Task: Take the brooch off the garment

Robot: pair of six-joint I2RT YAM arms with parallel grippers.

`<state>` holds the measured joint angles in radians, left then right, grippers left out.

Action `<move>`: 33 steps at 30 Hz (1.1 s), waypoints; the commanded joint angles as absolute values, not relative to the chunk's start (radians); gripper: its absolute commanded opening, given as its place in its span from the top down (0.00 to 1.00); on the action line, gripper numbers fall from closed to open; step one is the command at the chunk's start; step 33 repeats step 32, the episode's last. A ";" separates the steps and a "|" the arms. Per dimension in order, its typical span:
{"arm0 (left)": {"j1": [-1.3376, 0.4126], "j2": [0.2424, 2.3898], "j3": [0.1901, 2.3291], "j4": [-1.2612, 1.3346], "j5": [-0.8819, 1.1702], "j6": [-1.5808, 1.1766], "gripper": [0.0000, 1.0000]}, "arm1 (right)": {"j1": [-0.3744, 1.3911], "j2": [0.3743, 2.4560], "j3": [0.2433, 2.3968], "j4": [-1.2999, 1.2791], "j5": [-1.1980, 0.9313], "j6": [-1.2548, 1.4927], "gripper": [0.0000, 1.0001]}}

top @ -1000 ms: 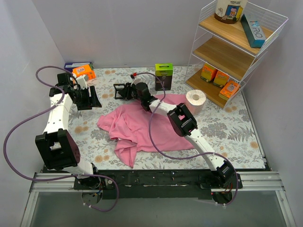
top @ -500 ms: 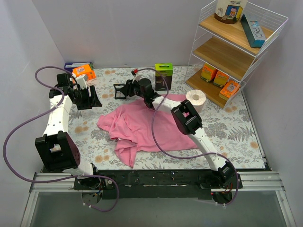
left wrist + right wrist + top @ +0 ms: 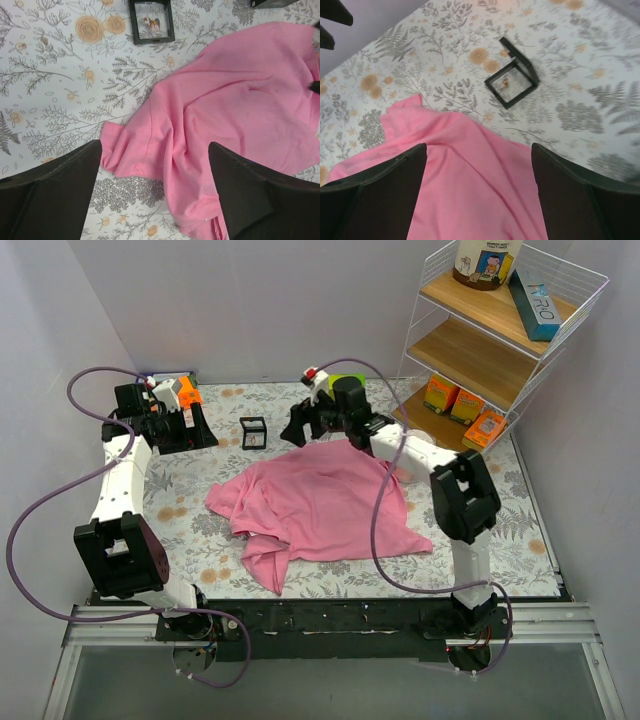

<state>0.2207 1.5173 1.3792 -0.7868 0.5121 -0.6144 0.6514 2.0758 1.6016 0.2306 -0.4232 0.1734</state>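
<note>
The pink garment point(image 3: 315, 505) lies rumpled in the middle of the floral table cover, also seen in the left wrist view as the garment point(image 3: 235, 115) and in the right wrist view as the garment point(image 3: 470, 185). The brooch point(image 3: 151, 22) is a small gold piece resting inside a little black open box point(image 3: 253, 432), just beyond the cloth and apart from it; the right wrist view shows the brooch point(image 3: 505, 82) there too. My left gripper point(image 3: 190, 425) hovers left of the box, open and empty point(image 3: 154, 147). My right gripper point(image 3: 300, 425) hangs over the garment's far edge, open and empty point(image 3: 479, 150).
A green carton point(image 3: 346, 390) stands at the back, behind the right gripper. Orange and blue boxes point(image 3: 178, 390) sit in the back left corner by the left arm. A white wire shelf point(image 3: 500, 350) with small boxes fills the right rear.
Both grippers opened wide. The right gripper drew away from the black box toward the back right, leaving the box standing free. The left gripper rose and shifted toward the rear.
</note>
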 commanded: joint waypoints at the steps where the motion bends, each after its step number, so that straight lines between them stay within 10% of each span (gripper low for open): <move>1: 0.225 1.451 1.379 -0.672 0.546 -0.617 0.02 | 0.617 1.840 1.617 -0.212 -0.371 -0.121 0.07; 14: 0.225 1.178 1.146 -0.724 0.403 -0.618 0.02 | 0.611 1.369 1.612 -0.863 0.053 -0.192 0.02; 33: 0.225 1.118 1.272 -0.796 0.287 -0.704 0.02 | 0.514 1.135 1.499 -0.831 0.264 -0.236 0.01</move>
